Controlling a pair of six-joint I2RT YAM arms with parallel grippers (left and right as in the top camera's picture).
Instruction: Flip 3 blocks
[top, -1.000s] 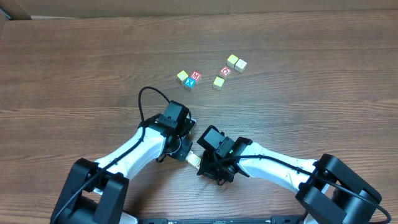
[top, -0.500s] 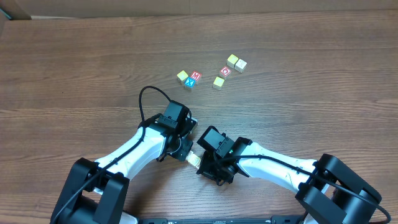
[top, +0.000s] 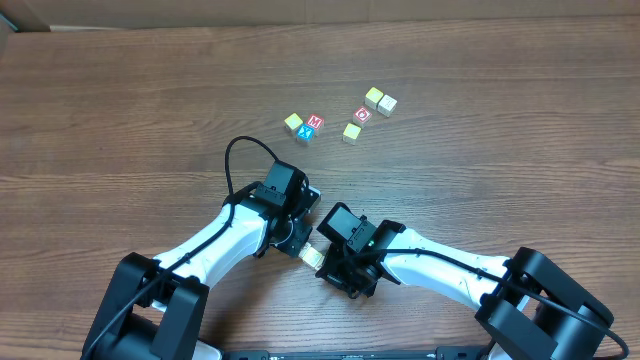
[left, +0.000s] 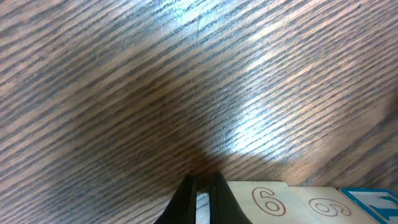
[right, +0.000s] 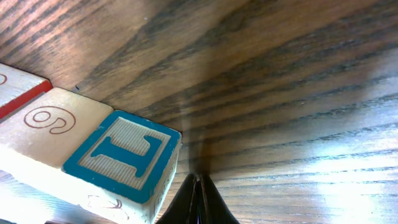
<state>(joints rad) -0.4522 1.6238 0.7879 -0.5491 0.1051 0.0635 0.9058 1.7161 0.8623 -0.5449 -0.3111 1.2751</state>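
Observation:
A short row of pale wooden blocks (top: 311, 255) lies on the table between my two grippers, mostly hidden by the arms from overhead. In the right wrist view the nearest block (right: 118, 155) shows a blue "I" face, and the one beside it (right: 46, 121) a red "6". My right gripper (right: 198, 186) is shut and empty, just right of the "I" block. My left gripper (left: 202, 190) is shut and empty, its tips just left of a block with a red "6" (left: 270, 200). More pale blocks (top: 293, 122) (top: 352, 132) (top: 379, 100) lie farther back.
A red "M" cube, a blue "X" cube and a red "O" cube (top: 363, 114) sit among the far pale cubes. The brown wooden table (top: 500, 170) stretches around them. The left arm's black cable (top: 232, 160) loops above it.

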